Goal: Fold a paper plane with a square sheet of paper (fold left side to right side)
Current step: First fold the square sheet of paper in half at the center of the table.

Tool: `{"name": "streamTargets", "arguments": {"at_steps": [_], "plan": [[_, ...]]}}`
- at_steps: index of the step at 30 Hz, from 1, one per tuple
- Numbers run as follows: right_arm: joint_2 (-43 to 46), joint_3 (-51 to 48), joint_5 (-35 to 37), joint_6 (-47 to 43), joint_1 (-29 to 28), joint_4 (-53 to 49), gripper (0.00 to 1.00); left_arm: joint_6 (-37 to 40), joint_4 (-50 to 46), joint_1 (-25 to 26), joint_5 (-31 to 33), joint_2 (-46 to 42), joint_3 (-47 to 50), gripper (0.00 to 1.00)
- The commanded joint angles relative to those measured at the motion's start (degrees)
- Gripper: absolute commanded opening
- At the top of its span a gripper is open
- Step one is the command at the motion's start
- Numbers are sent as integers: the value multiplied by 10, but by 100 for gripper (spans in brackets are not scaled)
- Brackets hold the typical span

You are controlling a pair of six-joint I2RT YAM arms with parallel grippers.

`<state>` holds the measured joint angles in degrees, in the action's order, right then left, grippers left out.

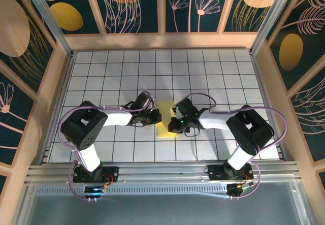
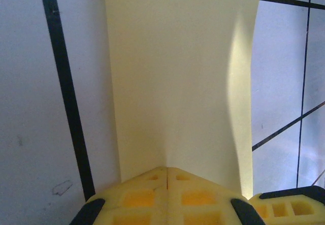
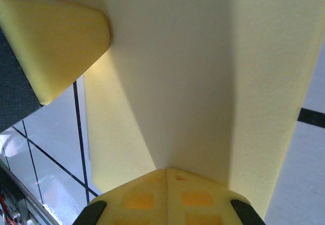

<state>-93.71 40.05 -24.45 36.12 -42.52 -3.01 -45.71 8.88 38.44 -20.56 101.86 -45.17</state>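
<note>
The square sheet of paper (image 1: 165, 129) lies folded into a narrow yellow strip at the middle of the table, between my two grippers. My left gripper (image 1: 158, 117) comes in from the left, shut, with its tips resting on the paper (image 2: 177, 72); its closed yellow fingers (image 2: 147, 194) meet in a point. From the right, my right gripper (image 1: 174, 124) is also shut, its tip down on the paper (image 3: 203, 67). The left gripper's finger (image 3: 56, 42) sits at the paper's far edge in the right wrist view. A soft shadow edge runs up the sheet in both wrist views.
The white grid-tiled table (image 1: 203, 72) spreads around the paper, with free room at the back and on both sides. Wooden frame walls (image 1: 162, 41) enclose it. A metal rail (image 1: 162, 171) carrying the arm bases runs along the near edge.
</note>
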Motion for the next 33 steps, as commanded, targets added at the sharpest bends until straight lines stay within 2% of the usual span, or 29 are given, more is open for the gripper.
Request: {"name": "streamTargets", "arguments": {"at_steps": [1, 14, 33], "plan": [[-41, -22, 70, -14, -4, -77, 0, -3, -2, -13, 21, 19, 6, 0], [-47, -21, 80, -22, -3, -92, 0, 32, -31, -60, 55, 37, -21, 0], [-35, -28, 79, -29, 0, -95, 0, 76, -40, -123, 63, 52, -76, 4]]}}
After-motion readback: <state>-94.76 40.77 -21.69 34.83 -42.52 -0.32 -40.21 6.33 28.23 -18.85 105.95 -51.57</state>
